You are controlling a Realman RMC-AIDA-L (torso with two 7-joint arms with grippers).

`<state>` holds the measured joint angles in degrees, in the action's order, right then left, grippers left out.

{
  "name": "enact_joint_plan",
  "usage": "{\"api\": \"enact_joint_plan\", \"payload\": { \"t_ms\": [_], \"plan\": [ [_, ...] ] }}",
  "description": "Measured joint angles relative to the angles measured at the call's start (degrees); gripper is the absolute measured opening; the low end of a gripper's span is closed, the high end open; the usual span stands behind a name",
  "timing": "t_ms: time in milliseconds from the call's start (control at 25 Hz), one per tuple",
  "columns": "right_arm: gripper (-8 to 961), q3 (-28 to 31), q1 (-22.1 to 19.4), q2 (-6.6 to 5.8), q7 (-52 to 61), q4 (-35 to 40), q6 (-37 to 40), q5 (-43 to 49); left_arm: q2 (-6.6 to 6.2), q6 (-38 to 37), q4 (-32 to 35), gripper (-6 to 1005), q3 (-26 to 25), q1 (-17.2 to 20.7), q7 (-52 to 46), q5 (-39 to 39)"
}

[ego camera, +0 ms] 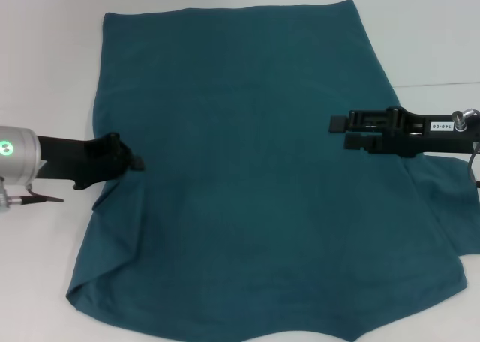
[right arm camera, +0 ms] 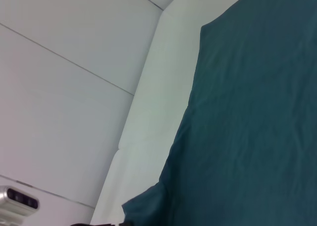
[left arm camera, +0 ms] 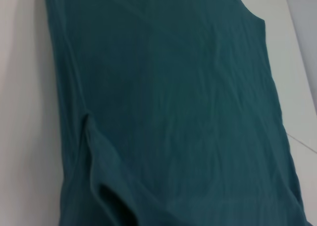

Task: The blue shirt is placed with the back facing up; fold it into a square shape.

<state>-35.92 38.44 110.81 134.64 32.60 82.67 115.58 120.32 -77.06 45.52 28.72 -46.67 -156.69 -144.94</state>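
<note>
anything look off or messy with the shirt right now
Mostly flat, but the blue shirt is uneven at its sides: the left sleeve is folded in, leaving a raised ridge beside the left gripper, while the right sleeve still sticks out below the right gripper. No damage shows.

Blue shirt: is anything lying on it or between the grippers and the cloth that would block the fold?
Nothing visible. The blue shirt lies spread on the white table with no other object on it. The left gripper is at the shirt's left edge, and the right gripper is over its right side.
</note>
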Motion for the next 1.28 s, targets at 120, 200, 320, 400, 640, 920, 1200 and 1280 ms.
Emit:
{"api": "enact_joint_plan", "payload": {
  "t_ms": [120,200,320,400,640,920,1200,1280],
  "plan": [
    [715,0.1,0.0,-0.03,0.0,0.0,0.2,0.0,0.09,2.5,-2.1,13,0.1,-0.3,0.0,0.0],
    [715,0.1,0.0,-0.03,0.1,0.0,0.3,0.0,-0.03,3.6,-3.5,13,0.1,-0.6,0.0,0.1],
    [715,0.1,0.0,-0.05,0.1,0.0,0.3,0.0,-0.24,4.9,-5.2,14,0.4,-0.7,0.0,1.0],
    [715,0.1,0.0,-0.06,0.1,0.0,0.3,0.0,-0.25,5.8,-6.3,14,0.9,-0.8,1.4,2.5],
    [714,0.0,-0.2,-0.08,0.1,0.0,0.3,0.2,-1.09,5.0,-7.6,16,2.8,-0.8,3.8,4.7],
    [715,0.0,-0.4,-0.08,0.1,0.0,0.3,0.2,-0.25,3.7,-7.7,179,5.1,-0.6,8.3,10.1],
    [714,0.0,-0.6,0.01,0.0,0.0,0.3,0.3,-0.26,1.6,-7.6,371,6.4,0.2,9.7,14.3],
    [713,-0.1,-0.6,0.0,-0.4,0.0,0.8,0.3,-0.63,0.9,-7.3,454,6.2,1.7,10.6,16.6]
  ]
}}
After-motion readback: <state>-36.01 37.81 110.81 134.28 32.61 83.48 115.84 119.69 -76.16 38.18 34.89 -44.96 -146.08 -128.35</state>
